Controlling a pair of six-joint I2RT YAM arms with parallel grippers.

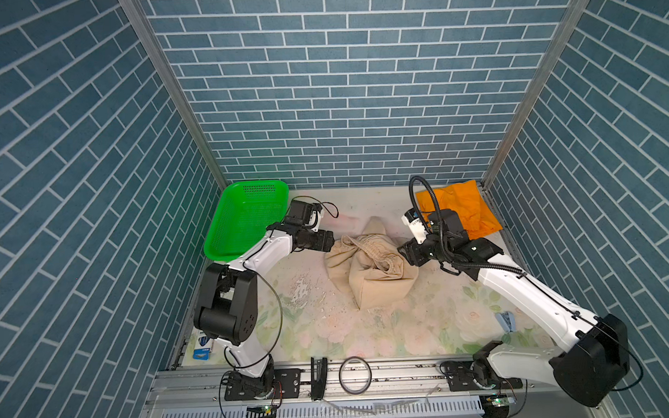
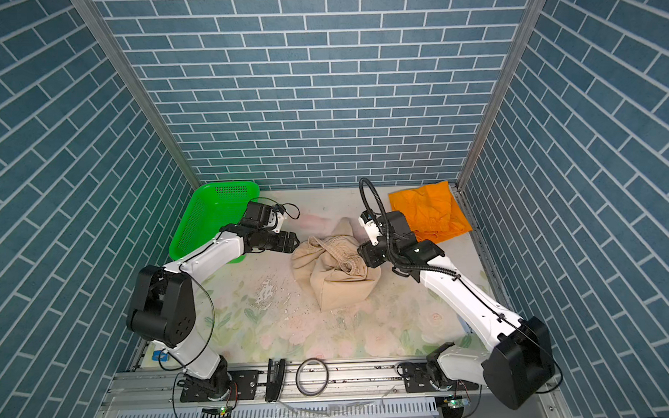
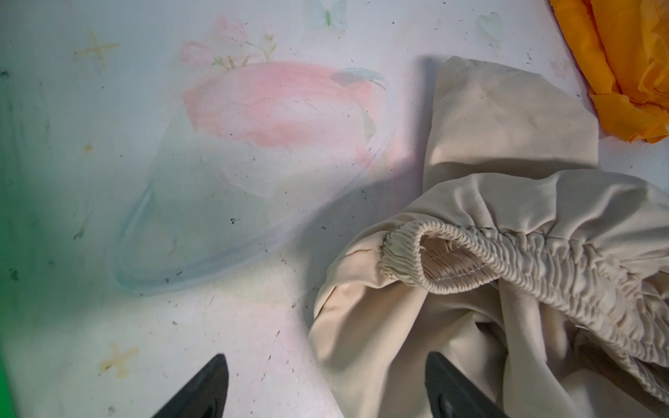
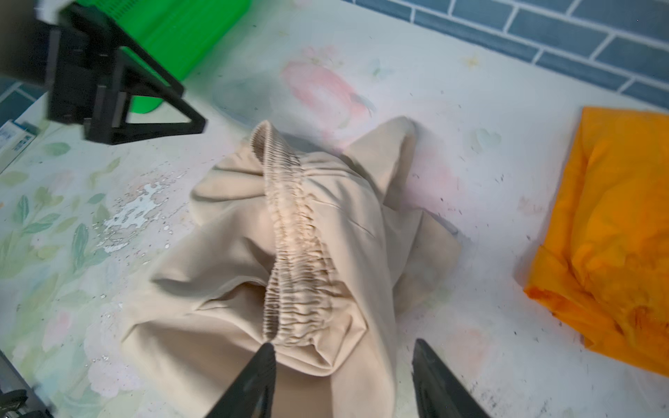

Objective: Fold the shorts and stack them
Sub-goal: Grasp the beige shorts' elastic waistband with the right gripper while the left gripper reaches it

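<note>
The beige shorts (image 1: 369, 266) (image 2: 333, 271) lie crumpled mid-table, their gathered waistband (image 3: 525, 260) (image 4: 293, 246) running across the top of the heap. The orange shorts (image 1: 459, 209) (image 2: 428, 210) (image 4: 615, 235) lie roughly folded in the far right corner. My left gripper (image 1: 331, 241) (image 2: 296, 242) (image 3: 325, 356) is open at the heap's left edge, one finger over bare table, one over cloth. My right gripper (image 1: 403, 253) (image 2: 361, 255) (image 4: 344, 343) is open at the heap's right end, with its fingertips above the cloth and nothing held.
A green perforated basket (image 1: 245, 220) (image 2: 210, 218) leans in the far left corner, just behind my left arm. On the front rail lie a tape ring (image 1: 354, 374) and a black bracket (image 1: 319, 375). A small blue box (image 1: 204, 348) lies near left. Brick-patterned walls close three sides.
</note>
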